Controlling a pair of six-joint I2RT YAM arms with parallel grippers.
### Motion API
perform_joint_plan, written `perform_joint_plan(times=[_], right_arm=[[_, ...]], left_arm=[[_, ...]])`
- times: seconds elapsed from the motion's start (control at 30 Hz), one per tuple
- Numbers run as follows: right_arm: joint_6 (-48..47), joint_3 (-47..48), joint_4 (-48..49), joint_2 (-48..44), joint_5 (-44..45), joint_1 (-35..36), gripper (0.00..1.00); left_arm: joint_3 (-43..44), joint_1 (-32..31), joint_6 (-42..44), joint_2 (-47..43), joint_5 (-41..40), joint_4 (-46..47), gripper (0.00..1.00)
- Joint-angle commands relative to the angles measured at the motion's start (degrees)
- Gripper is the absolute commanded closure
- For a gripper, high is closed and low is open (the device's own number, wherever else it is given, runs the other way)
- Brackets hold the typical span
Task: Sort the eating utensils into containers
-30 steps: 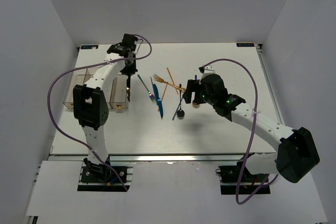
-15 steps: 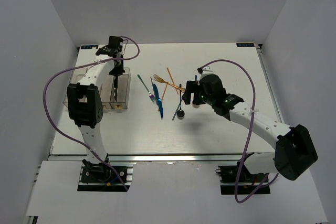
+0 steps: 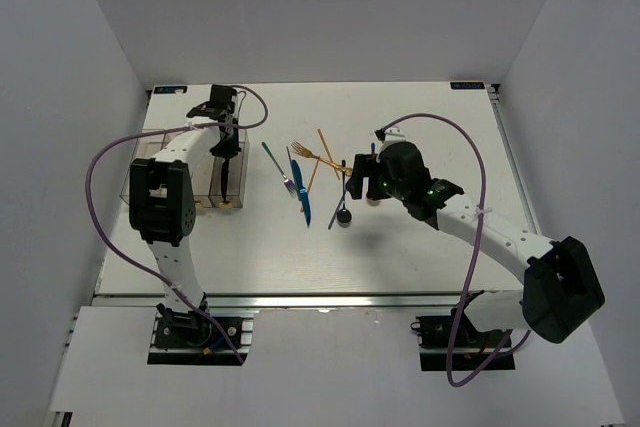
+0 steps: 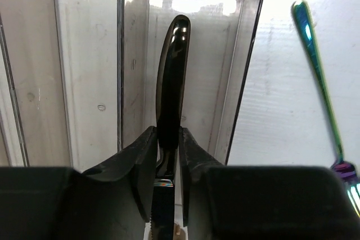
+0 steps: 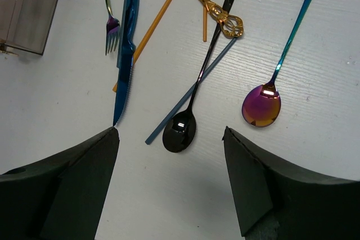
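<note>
Since a moment ago, the left arm has moved a little sideways and down, so its left end effector [image 4: 167,139] now hangs over the containers [image 4: 247,54]. It is starting to open around a black knife [image 4: 171,77], still between its two fingers. The knife's handle points out over the end bin, the one next to the bare counter. In the top view the knife hangs down into that bin, but I cannot tell if it touches the bottom. The right end effector [image 5: 170,129] is wide open, holds nothing, and hangs above the pile of other utensils. Under it lies a black spoon [image 5: 205,63] across a grey-blue stick [image 5: 169,119]. A shiny rainbow spoon [image 5: 261,105] lies off to one side. A blue knife [image 5: 126,43] lies right beside a rainbow fork [image 5: 111,29], near an orange stick [image 5: 149,32] and a gold fork [image 5: 225,23].
</note>
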Motion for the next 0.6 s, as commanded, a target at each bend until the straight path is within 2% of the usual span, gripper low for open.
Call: perform_joint_plan(times=[0.0, 0.13, 0.3, 0.43, 0.47, 0.5, 0.53, 0.57], right_arm=[[-0.9, 0.2, 2.5, 0.0, -0.6, -0.3, 0.20], [-1.0, 0.1, 2.4, -0.4, -0.3, -0.3, 0.20], [-1.1, 0.0, 2.4, -0.6, -0.3, -0.3, 0.20], [-1.8, 0.1, 3.0, 0.2, -2.2, -0.4, 0.17], [-1.7, 0.1, 2.8, 0.9, -3.2, -0.3, 0.16], [-1.7, 0.4, 2.9, 1.5, -4.3, -0.2, 0.15], [-1.5, 1.0, 3.0, 2.0, -4.7, -0.2, 0.11], [-1.2, 1.6, 2.7, 3.1, -6.6, 0.0, 0.11]], left_arm=[[0.4, -0.1, -1.8, -4.7, 0.8, 3.1, 0.67], [1.7, -0.1, -2.5, -4.3, 0.9, 5.0, 0.60], [7.5, -0.1, -3.1, -0.8, 1.4, 1.3, 0.54], [6.1, -0.1, -5.6, -5.6, -0.6, 1.1, 0.45], [5.5, -0.1, -6.9, -7.2, -1.7, 0.7, 0.12], [4.9, -0.2, -7.4, -10.3, -3.2, 0.7, 0.02], [4.1, -0.1, -8.1, -11.9, -4.5, 0.2, 0.02], [2.5, -0.1, -9.6, -13.5, -5.9, -0.6, 0.02]])
